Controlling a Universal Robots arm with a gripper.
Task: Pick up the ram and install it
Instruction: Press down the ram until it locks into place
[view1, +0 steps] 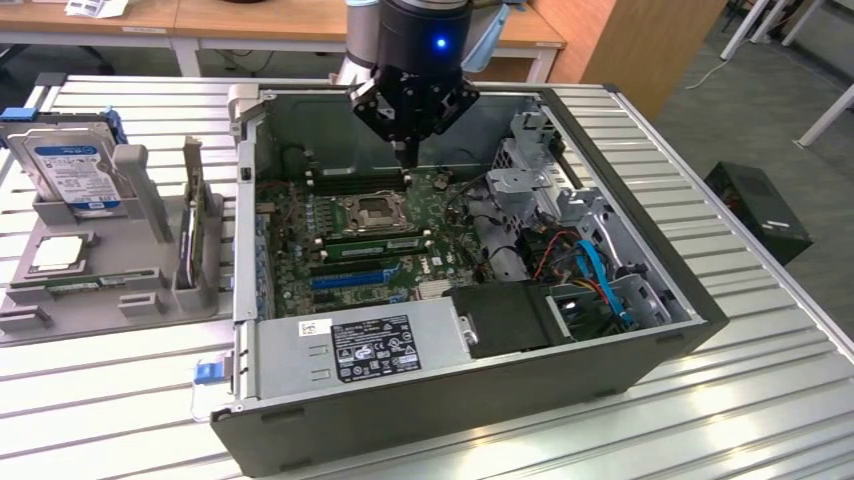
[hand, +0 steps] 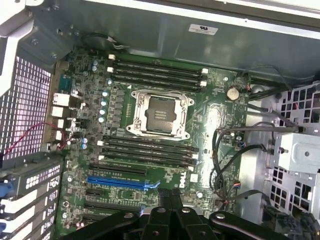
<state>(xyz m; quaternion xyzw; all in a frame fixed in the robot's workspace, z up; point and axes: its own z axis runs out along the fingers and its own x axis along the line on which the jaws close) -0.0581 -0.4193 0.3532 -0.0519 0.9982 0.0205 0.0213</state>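
exterior view | fingers (view1: 404, 152) closed above motherboard (view1: 360, 235) | drive cage (view1: 534, 180) beside

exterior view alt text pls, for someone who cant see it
A robot gripper, shut and empty, hangs inside an open computer case above the motherboard. On the exterior view's left, a grey tray holds a hard drive.

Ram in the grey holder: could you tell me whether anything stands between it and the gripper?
Yes: the shut gripper is over the motherboard, so the case wall and the holder's uprights stand between it and the ram.
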